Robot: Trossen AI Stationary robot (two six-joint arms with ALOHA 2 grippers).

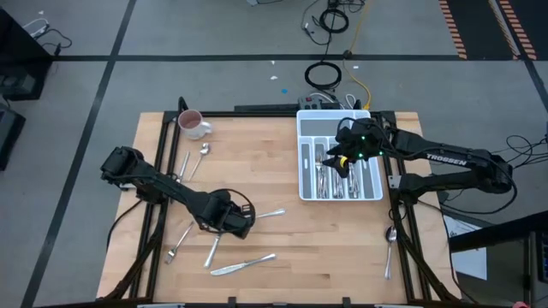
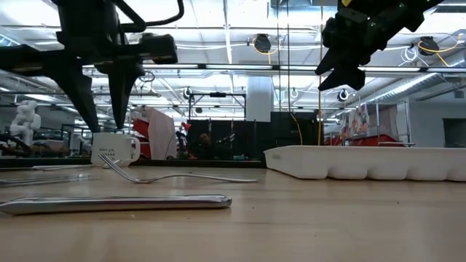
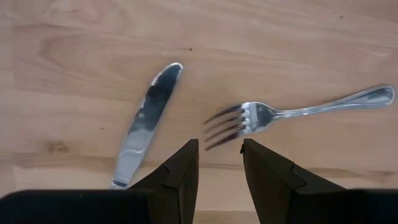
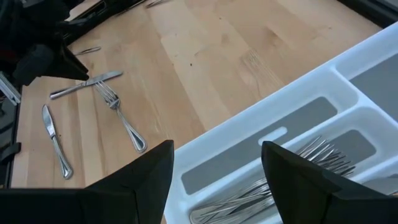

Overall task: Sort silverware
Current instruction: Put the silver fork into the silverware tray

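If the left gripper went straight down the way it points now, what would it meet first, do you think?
Most likely the fork: the open left gripper points down at the table, with the tines just ahead of its fingertips. It might land on bare wood beside them; depth is unclear.

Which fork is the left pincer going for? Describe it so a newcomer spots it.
Find the left pincer over the wooden table's front half. The fork lies just right of it, tines toward the pincer. Unlike the knives nearby, it has tines.

The left gripper (image 1: 238, 224) hides the fork's (image 1: 267, 212) tines from overhead. Under the right gripper (image 1: 342, 162), part of the tray (image 1: 305, 128) is covered; its silverware (image 1: 324, 178) includes forks with visible tines.
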